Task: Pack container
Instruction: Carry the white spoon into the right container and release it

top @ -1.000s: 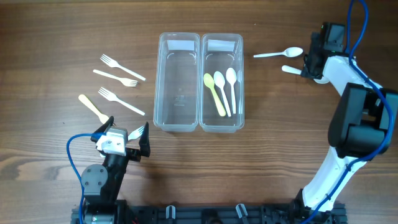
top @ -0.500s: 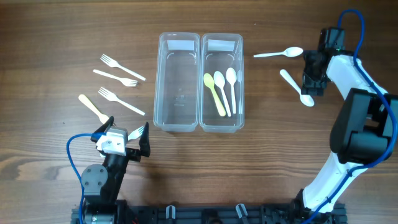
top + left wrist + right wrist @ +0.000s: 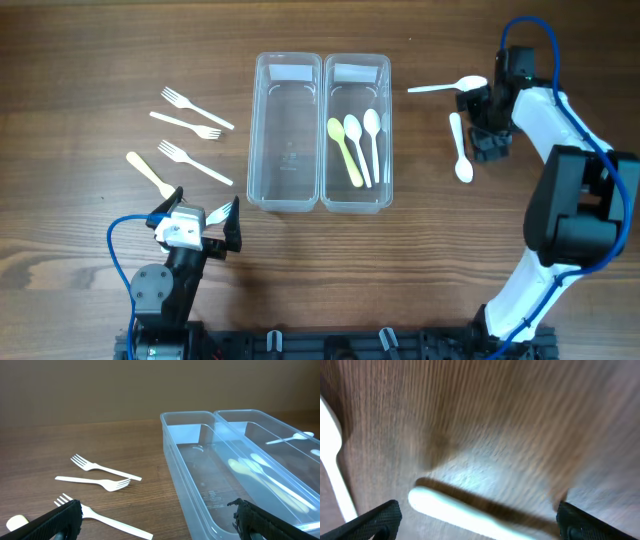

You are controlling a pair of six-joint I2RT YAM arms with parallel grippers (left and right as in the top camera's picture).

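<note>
Two clear containers stand side by side mid-table. The left container [image 3: 288, 190] is empty. The right container [image 3: 357, 195] holds a yellow-green spoon [image 3: 346, 150] and two white spoons [image 3: 364, 140]. A white spoon [image 3: 461, 148] lies on the wood just left of my right gripper [image 3: 485, 138]. In the right wrist view its handle [image 3: 465, 512] lies between the open fingers [image 3: 477, 522]. Another white spoon [image 3: 447, 87] lies farther back. Three white forks [image 3: 190, 125] lie at the left. My left gripper [image 3: 196, 222] is open and empty near the front, also in the left wrist view [image 3: 155, 525].
A pale yellow utensil [image 3: 148, 172] lies left of the forks' near end. In the left wrist view the forks [image 3: 102, 467] lie left of the empty container [image 3: 175, 465]. The right wrist view is blurred.
My right gripper has moved left and toward the front. The near white spoon has shifted left and turned from slanted to nearly straight. The left arm has not moved.
</note>
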